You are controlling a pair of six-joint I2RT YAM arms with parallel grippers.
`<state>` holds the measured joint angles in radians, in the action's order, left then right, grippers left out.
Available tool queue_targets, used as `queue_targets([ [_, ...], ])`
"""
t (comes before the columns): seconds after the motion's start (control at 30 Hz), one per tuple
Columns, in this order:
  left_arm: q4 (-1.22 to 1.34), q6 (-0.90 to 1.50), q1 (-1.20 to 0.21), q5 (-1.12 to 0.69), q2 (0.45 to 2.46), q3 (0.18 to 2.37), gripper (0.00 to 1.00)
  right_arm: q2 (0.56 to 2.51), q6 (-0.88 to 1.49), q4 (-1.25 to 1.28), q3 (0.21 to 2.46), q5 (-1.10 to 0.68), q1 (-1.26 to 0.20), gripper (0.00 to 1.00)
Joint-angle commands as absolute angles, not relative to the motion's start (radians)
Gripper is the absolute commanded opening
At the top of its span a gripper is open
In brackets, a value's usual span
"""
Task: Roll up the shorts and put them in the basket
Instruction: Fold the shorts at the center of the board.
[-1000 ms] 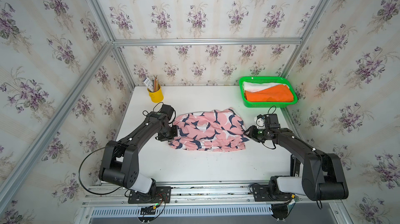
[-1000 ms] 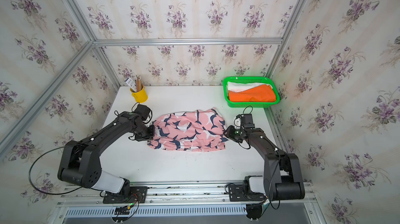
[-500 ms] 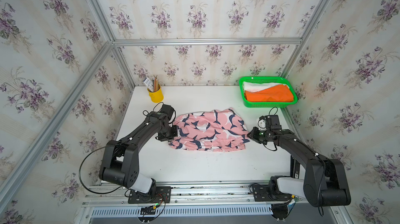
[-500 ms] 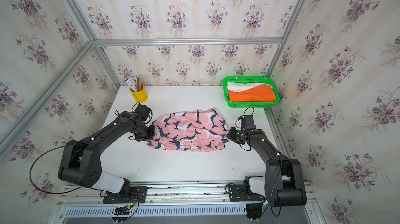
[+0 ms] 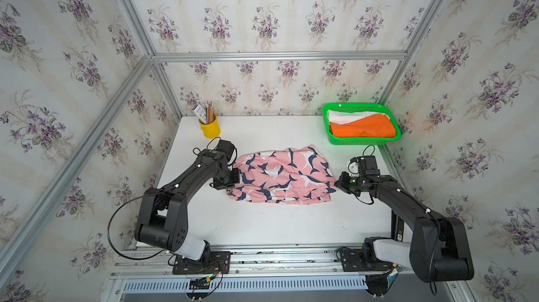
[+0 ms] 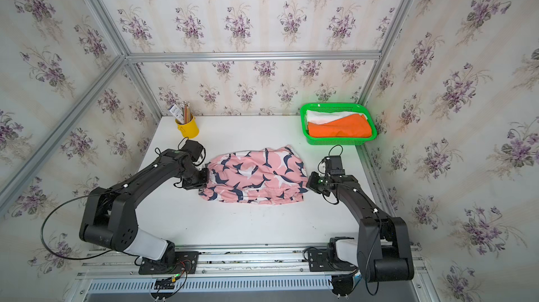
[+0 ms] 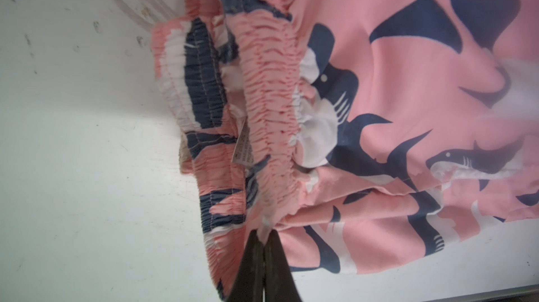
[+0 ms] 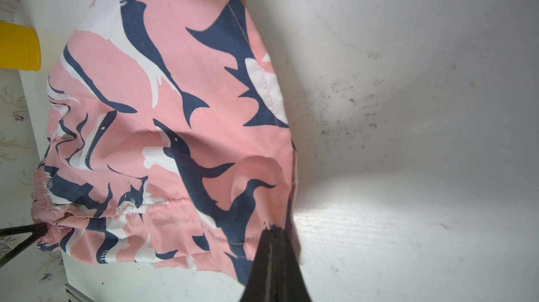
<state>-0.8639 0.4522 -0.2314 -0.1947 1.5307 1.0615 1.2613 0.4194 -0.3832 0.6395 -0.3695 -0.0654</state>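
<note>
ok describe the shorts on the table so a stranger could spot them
Find the white table; at its middle lie the pink shorts. Their navy shark print sets them apart from the plain orange shorts and white shorts in the green basket.

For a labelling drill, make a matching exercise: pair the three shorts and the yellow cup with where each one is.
1 pink printed shorts
2 orange shorts
3 white shorts
4 yellow cup

A in the green basket, mostly covered
B holding pencils
C spread on the white table
D in the basket, on top

Pairs: 1-C, 2-D, 3-A, 4-B
</note>
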Motion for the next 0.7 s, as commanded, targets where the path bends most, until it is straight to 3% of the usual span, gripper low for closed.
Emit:
queue_targets([
  [0.0,-0.899,0.436,-0.23,-0.166,1.503,1.096,0.03,1.239,0.441,-0.414,0.672,-0.342,-0.066,0.0],
  [0.4,-1.024,0.327,-0.126,-0.107,1.237,1.621,0.02,1.1,0.464,-0.503,1.258,-0.156,-0.066,0.0],
  [0.57,-0.929,0.326,-0.12,0.015,1.105,1.801,0.0,1.029,0.442,-0.465,1.481,-0.017,-0.066,0.0],
  [0.67,-0.88,0.31,-0.12,-0.009,1.075,1.918,0.0,1.002,0.404,-0.431,1.602,0.029,-0.066,0.0],
])
